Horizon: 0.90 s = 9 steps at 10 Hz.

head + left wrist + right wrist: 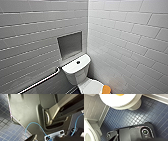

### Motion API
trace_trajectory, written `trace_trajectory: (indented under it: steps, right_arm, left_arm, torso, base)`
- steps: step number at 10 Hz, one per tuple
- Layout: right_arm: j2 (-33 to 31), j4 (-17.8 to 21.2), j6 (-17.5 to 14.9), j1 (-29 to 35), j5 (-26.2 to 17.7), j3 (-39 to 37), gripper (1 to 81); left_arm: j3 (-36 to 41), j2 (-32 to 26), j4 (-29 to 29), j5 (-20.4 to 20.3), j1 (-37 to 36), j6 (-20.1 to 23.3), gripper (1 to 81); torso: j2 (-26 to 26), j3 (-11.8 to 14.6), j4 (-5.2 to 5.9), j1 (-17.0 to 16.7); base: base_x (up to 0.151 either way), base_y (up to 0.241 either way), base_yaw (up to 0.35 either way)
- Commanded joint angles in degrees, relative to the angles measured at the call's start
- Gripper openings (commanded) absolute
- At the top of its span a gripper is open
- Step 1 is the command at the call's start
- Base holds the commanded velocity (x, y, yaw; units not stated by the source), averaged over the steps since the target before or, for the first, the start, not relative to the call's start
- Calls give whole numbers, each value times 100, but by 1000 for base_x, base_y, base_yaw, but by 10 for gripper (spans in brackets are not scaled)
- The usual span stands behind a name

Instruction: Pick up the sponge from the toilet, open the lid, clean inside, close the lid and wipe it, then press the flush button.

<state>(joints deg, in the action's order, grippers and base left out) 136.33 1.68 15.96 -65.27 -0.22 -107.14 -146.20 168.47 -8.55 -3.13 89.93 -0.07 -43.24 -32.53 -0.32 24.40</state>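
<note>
So basically nothing on the list is ticked off yet, as far as I can see. The small orange rounded sponge (107,89) is sitting on the closed lid of the glossy white ceramic toilet (75,71), off toward the lid's edge on the side nearest the right-hand wall. The right wrist cam catches a sliver of that orange on the white lid too, with the dark blue mosaic tile floor (134,117) below it. The lid looks down and flat, so by my read picking up the sponge, opening, scrubbing inside, closing, wiping and flushing are all left to do. The little dark round flush button (78,62) is in the middle of the tank top with nothing near it. As for the left gripper (34,138) and the right gripper (116,137), honestly I can't tell how either one is set. I'd say neither has the sponge, since it's on the lid and well apart from both. The left wrist cam mostly gets the robot's own grey body and a thin blue cable (37,125) looping over it. Around the toilet there are pale brick-pattern wall tiles (130,35), a recessed grey wall niche (70,44) above the tank and a shiny metal grab bar (41,81) low on the left wall.
</note>
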Motion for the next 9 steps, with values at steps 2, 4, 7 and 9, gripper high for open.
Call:
trace_trajectory:
  steps: [2, 4, 7, 9]
  right_arm:
    - [-314, 288, 4, 948, -312, 45, 811]
    - [-332, 359, 39, 1388, -426, 72, 811]
    - [-288, 377, 118, 2003, -680, 107, 811]
    - [-226, 403, 206, 2311, -831, 81, 811]
  left_arm:
    - [30, 55, 2, 340, 266, 16, 811]
    - [30, 82, 2, 331, 372, 16, 811]
    - [30, 178, -24, 340, 425, 16, 811]
    - [30, 292, -60, 340, 530, 16, 811]
  torso:
    - [-765, -715, 0, 491]
    - [-1183, -570, 0, 758]
    - [-1675, -881, 0, 1077]
    - [-2088, -913, 0, 1338]
  base:
    - [0, 0, 0]
    - [0, 0, 0]
    - [0, 0, 0]
    - [0, 0, 0]
